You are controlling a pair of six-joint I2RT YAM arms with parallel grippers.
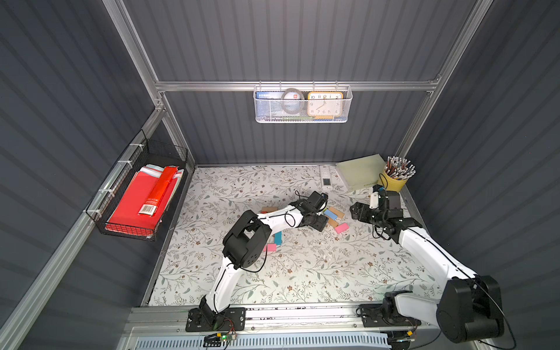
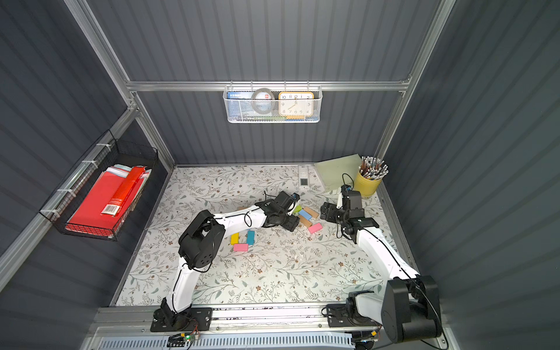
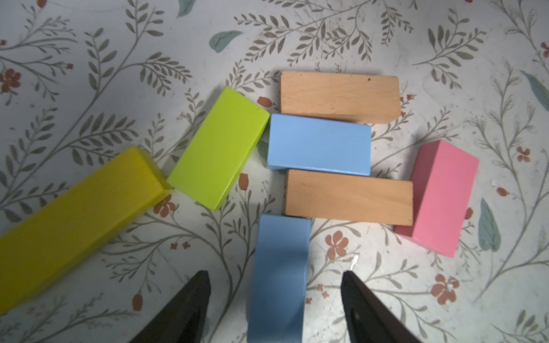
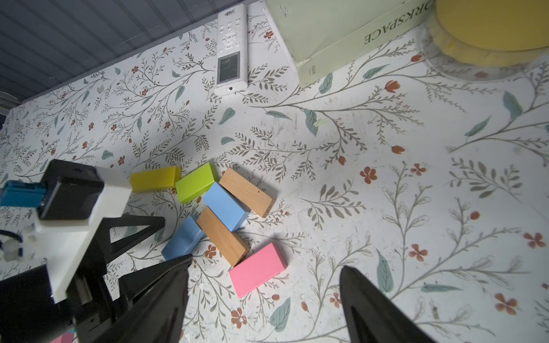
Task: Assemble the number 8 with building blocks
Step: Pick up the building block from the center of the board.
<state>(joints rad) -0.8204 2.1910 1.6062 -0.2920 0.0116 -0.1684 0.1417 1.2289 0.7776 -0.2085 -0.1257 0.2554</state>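
Observation:
Several building blocks lie in a cluster at the table's back right: yellow (image 3: 77,213), green (image 3: 217,148), light blue (image 3: 319,145), two tan (image 3: 338,96) (image 3: 349,197) and pink (image 3: 442,199). My left gripper (image 3: 274,276) is low over this cluster, open, straddling another blue block (image 3: 279,267) with a gap on each side. My right gripper (image 4: 266,264) hovers open and empty just right of the cluster, above the pink block (image 4: 257,268). A yellow (image 2: 234,238), a teal (image 2: 250,237) and a pink block (image 2: 241,247) lie together by the left arm's elbow. The number 8 is partly out of view.
A white remote (image 1: 326,178), a pale green book (image 1: 360,172) and a yellow pencil cup (image 1: 394,180) stand at the back right corner. A wire basket (image 1: 100,225) with red folders hangs on the left wall. The right gripper (image 1: 356,212) is close to the left gripper (image 1: 323,223).

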